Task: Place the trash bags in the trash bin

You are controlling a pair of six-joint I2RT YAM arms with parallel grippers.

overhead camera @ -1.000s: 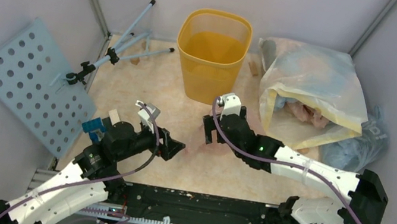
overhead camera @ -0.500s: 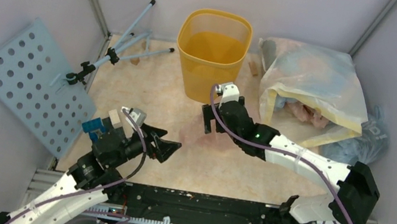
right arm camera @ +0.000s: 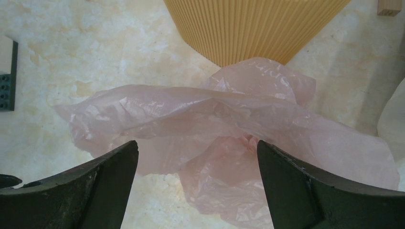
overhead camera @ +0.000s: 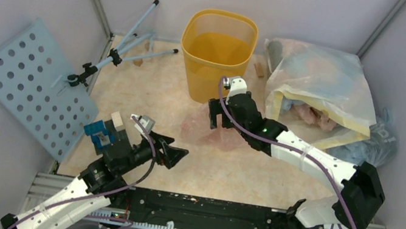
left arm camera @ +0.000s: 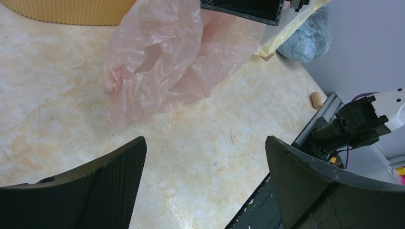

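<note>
Pink, thin and crumpled, the trash bag [overhead camera: 210,134] lies loose on the mottled beige table [overhead camera: 148,93], just in front of the near wall of the yellow-orange trash bin [overhead camera: 218,52], outside it; the right wrist view shows the film's far edge reaching the foot of the bin's ribbed side. The bin stands upright at the back of the table with its mouth open. Directly over the bag hangs the right gripper [overhead camera: 216,123], slanting forward and down, its fingers spread wide on either side of the film and pinching nothing. The left gripper [overhead camera: 173,150] is lower on the table, nearer the arm bases, well apart from the bag and aimed toward it, its fingers likewise spread with bare tabletop between them. To the right of the bin sits a large whitish-yellow sack [overhead camera: 315,89], mouth gaping, with a grey-blue plastic bag [overhead camera: 367,147] tucked beside it. On the left, a pale blue perforated panel [overhead camera: 33,84] leans by a folded tripod [overhead camera: 124,53].
</note>
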